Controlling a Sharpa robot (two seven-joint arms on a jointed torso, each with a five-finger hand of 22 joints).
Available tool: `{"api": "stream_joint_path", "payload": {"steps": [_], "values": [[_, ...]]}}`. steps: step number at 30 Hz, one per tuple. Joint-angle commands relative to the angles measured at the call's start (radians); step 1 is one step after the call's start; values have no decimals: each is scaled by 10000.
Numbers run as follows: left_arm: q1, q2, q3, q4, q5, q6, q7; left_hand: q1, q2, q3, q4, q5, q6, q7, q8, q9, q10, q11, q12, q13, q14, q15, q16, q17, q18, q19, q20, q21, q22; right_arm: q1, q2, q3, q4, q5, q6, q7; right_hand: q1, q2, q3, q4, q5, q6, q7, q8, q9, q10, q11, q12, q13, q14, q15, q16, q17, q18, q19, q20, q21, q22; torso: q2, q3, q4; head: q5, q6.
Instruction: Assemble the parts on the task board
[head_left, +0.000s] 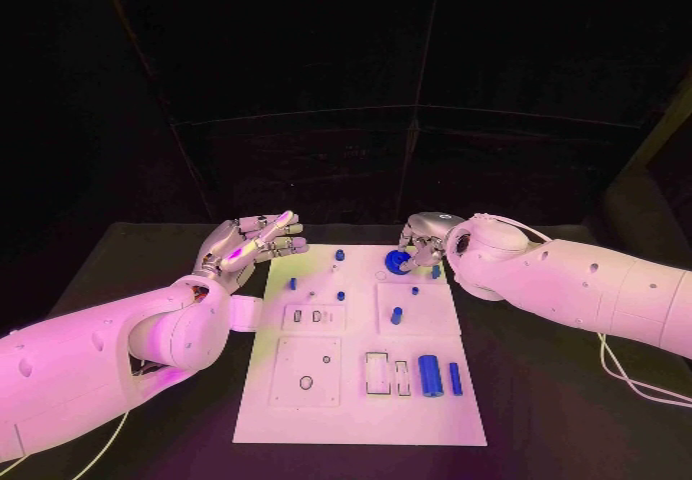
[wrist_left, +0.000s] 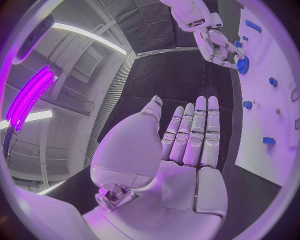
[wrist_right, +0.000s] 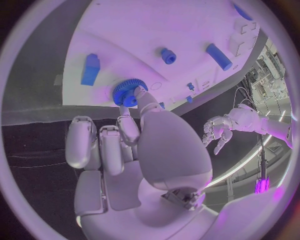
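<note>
My right hand is pinching the blue gear at its fingertips on the board; left hand hovers released, fingers straight.

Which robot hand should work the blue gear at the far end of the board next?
The right robot hand. Its fingertips are already at the blue gear on the task board. The left robot hand hovers open over the black table beside the board, holding nothing, clearly apart from the gear.

Black table, matte. White task board lies flat at its middle, long side running away from the robot.
</note>
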Motion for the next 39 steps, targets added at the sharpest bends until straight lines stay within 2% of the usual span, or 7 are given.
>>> {"api": "stream_joint_path", "payload": {"steps": [1, 6, 10, 17, 20, 24, 39], "values": [[15, -12, 8, 8, -65, 154, 0, 13, 80, 24, -59, -36, 18, 22, -12, -4, 38, 35, -52, 0, 47, -14, -48, 10, 144, 88, 6, -34, -13, 2, -101, -4, 338, -378, -801, -201, -70, 76, 143, 53, 210, 171, -100, -48, 19, 77, -16, 27, 46, 606, -92, 29, 403, -119, 183, -2, 104, 166, -2, 9, -6, 23, 17], [15, -28, 7, 8, -65, 157, -7, 13, 80, 24, -59, -36, 18, 22, -12, -4, 38, 35, -52, 0, 47, -14, -48, 10, 144, 88, 6, -34, -13, 2, -234, -2, 957, -762, -1334, -527, -239, -62, 324, 136, 444, 232, -115, -91, 3, 95, -27, 29, 87, 597, -101, 9, 368, -166, 333, -9, 200, 406, -12, -3, -9, 12, 46], [15, -29, 7, 17, -65, 167, -12, 13, 80, 24, -59, -36, 18, 22, -12, -4, 38, 35, -52, 0, 47, -14, -48, 10, 144, 88, 6, -34, -13, 3, -188, -1, 1334, -1102, -1635, -777, -307, -113, 427, 176, 526, 275, -124, -103, 2, 120, -35, 56, 132, 602, -107, 14, 388, -179, 373, -14, 227, 473, 2, 4, 12, 13, 82], [15, -29, 7, 14, -65, 185, -18, 9, 81, 20, -61, -37, 12, 26, -18, -5, 31, 39, -61, -1, 45, -11, -56, 9, 143, 90, 7, -42, -17, 2, 164, 0, 1531, -1346, -1723, -905, -342, -135, 502, 200, 490, 292, -130, -119, -1, 137, -39, 73, 160, 602, -111, 12, 389, -192, 410, -17, 250, 535, 6, 7, 10, 1, 66], [15, -26, 7, 17, -65, 190, -18, 6, 81, 17, -60, -38, 10, 27, -21, -6, 29, 41, -65, -2, 44, -10, -60, 9, 142, 90, 7, -45, -18, -5, 399, -1, 1507, -1430, -1714, -924, -344, -139, 530, 203, 481, 293, -131, -127, -3, 137, -41, 68, 159, 602, -112, 11, 389, -196, 424, -18, 259, 558, 6, -5, 8, 32, 61], [15, -25, 7, 17, -65, 187, -18, 5, 81, 17, -60, -38, 10, 27, -22, -6, 28, 41, -66, -2, 43, -9, -62, 9, 142, 90, 7, -47, -19, -53, 736, 0, 1358, -1549, -1668, -960, -347, -145, 553, 205, 474, 290, -130, -135, -5, 155, -41, 99, 193, 603, -113, 12, 395, -201, 437, -19, 267, 579, 7, 1, 1, 45, 29], [16, 4, 8, -13, -65, 176, -13, 3, 87, 15, -61, -38, 11, 24, -24, -6, 28, 41, -71, -1, 38, -7, -71, 7, 140, 89, 9, -55, -23, -440, 1843, 6, 394, -1637, -1358, -888, -362, -168, 654, 212, 452, 267, -117, -179, -17, 150, -33, 85, 192, 598, -111, 1, 373, -205, 449, -21, 277, 603, 10, 11, 0, 97, 5]]}}
